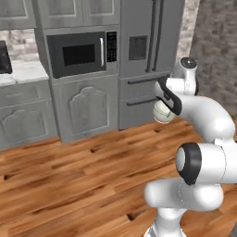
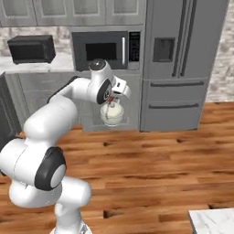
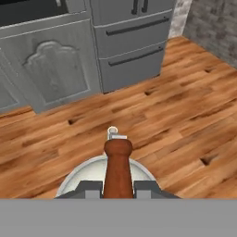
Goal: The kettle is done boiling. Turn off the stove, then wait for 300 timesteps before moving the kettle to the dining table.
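The kettle (image 2: 112, 113) is hanging directly beneath the pincer (image 3: 117, 185), which is clamping narrowly on its red-orange handle (image 3: 117, 169); in the hand view the brown grip is running up between the two dark fingertips (image 3: 90, 187), with the cream lid showing just below it. The pot is riding in the air above the wooden floor (image 1: 69, 176), touching nothing but the jaws.

Judging from this, the carrying step is under way: the kettle is off the stove, and the robot is travelling through the kitchen with it. Beyond the pincer, across the floor, are standing the steel refrigerator (image 2: 183, 59) and, beside it, a built-in microwave (image 1: 78, 53) over a grey cabinet door (image 3: 55, 69). A corner of the dining table (image 2: 212, 221) is showing in the right base view, well apart from the pincer, nearer the camera than it and off to its right.

The next move is probably calling for the base to turn toward that marble corner, with the arm keeping the kettle upright and the grip firm until the pot is sitting over the top and can be lowered.

No brand, label or readable writing is showing on any appliance; the microwave's control panel is too blurred to read.
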Available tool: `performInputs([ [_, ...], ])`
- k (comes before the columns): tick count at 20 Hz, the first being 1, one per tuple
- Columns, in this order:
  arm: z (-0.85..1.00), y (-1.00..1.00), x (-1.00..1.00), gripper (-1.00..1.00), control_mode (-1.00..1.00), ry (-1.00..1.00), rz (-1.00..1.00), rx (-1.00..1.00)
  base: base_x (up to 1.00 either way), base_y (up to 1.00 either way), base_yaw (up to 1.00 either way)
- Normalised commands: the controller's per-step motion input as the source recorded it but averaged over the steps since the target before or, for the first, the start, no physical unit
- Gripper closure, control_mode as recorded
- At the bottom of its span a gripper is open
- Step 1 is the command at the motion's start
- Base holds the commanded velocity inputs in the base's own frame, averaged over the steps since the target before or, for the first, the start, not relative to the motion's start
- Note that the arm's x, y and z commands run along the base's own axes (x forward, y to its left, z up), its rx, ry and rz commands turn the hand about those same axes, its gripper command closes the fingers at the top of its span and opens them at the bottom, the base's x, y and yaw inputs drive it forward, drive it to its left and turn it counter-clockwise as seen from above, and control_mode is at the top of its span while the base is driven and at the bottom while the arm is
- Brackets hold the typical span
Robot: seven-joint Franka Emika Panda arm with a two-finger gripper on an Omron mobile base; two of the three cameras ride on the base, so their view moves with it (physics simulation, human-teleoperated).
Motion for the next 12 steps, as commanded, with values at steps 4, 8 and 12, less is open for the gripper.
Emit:
performInputs([
  [4,0.0,0.0,0.0,1.0,1.0,0.0,0.0,0.0,0.04,0.01,-0.46],
  [8,0.0,0.0,0.0,1.0,1.0,0.0,0.0,0.0,0.03,0.08,-0.5],
  [12,0.0,0.0,0.0,1.0,1.0,0.0,0.0,0.0,0.02,0.24,-0.5],
])
